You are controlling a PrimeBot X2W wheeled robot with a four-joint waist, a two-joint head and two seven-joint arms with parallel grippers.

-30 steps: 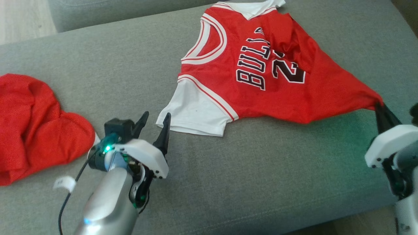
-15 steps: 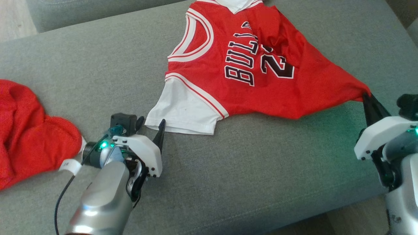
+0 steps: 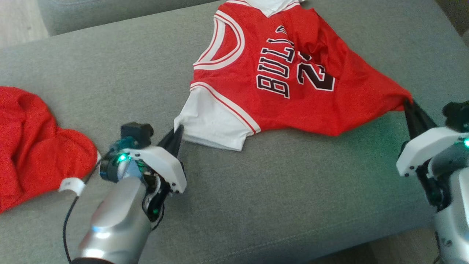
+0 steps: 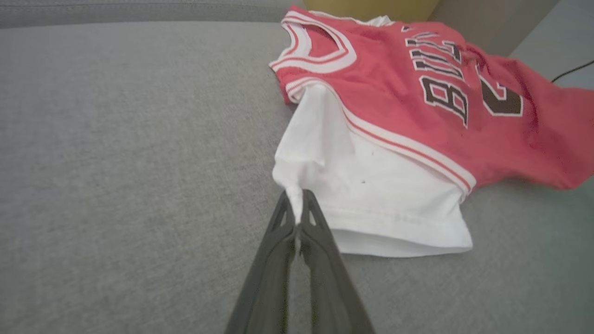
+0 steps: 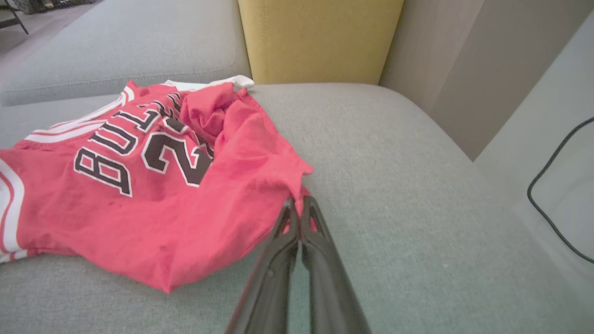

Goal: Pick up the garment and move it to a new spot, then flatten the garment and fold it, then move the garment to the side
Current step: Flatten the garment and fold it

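Clamping the white sleeve (image 3: 212,121) of the Bulls jersey (image 3: 293,80) in left gripper (image 3: 177,131) and right hem corner (image 5: 297,183) in right gripper (image 3: 406,104), seemingly mid-flattening; yet to fold, set aside.

A grey sofa cushion (image 3: 278,190) carries two cloths: a red jersey (image 3: 293,84) (white sleeve, dark lettering) spread between the left gripper (image 3: 178,129) and the right gripper (image 3: 406,103), and a crumpled red cloth (image 3: 33,143) lying to the left of the left gripper.

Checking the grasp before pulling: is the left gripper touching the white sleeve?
Touching. The left wrist view shows the left gripper shut on the sleeve.
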